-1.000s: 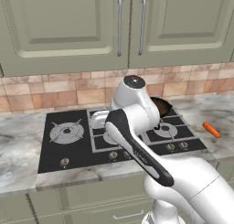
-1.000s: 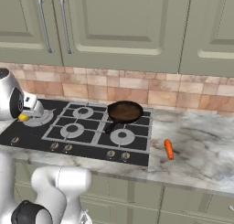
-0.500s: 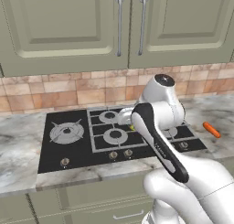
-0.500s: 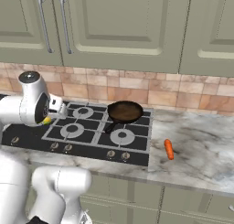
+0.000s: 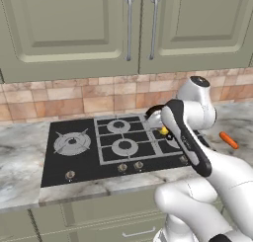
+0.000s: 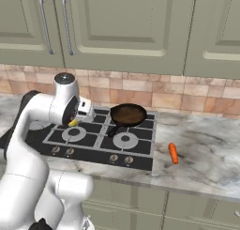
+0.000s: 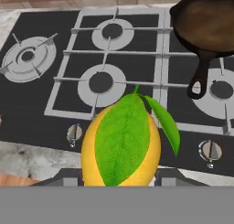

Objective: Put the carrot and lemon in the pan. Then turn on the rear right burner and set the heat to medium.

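While the claw (image 7: 119,179) grips it, the yellow lemon (image 7: 121,143) shows two green leaves.

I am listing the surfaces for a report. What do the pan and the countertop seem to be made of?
The pan: likely cast iron or dark coated metal, matte brown-black with a dull sheen and a black handle. The countertop: looks like polished marble or granite, grey-white with darker veins and blotches. Both are rendered, so only the look counts.

Arm (image 5: 207,157): glossy white, rounded shells, thick tubular links.
Joints: dark grey bands between the white segments.
Forearm strip: black panel running along the link in the left base view.
Joint cap (image 6: 64,78): round, dark grey disc on top.
Base: bulbous white housing at the bottom.
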Robot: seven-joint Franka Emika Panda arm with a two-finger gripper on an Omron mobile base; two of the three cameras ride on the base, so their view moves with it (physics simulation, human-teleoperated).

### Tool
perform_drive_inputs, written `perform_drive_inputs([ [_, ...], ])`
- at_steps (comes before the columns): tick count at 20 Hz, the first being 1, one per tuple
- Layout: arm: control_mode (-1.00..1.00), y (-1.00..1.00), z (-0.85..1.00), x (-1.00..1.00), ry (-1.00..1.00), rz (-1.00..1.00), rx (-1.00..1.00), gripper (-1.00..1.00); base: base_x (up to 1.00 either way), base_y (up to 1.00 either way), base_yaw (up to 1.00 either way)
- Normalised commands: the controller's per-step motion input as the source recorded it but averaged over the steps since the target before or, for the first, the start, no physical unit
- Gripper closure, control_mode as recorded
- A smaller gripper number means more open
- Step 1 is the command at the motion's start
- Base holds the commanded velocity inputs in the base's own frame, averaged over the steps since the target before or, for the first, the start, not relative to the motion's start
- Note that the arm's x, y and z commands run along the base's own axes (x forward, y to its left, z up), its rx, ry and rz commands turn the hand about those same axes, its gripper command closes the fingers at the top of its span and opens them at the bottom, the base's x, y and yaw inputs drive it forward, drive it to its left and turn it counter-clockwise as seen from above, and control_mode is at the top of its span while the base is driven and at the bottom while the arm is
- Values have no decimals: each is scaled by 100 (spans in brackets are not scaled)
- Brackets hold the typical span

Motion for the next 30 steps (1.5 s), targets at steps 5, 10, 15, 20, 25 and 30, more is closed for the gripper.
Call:
perform_drive_inputs([
  [5, -100, -69, 0, 46, 1, 0, 0, 100, 0, 0, 0],
  [10, -100, -57, -4, 34, 0, 0, 0, 100, 0, 0, 0],
  [15, -100, -37, -18, 33, 0, 0, 0, 100, 0, 0, 0],
  [20, -100, -23, -4, 42, 0, 0, 0, 100, 0, 0, 0],
  [25, -100, -22, -12, 37, 0, 0, 0, 100, 0, 0, 0],
  [30, -100, -17, -21, 40, 0, 0, 0, 100, 0, 0, 0],
])
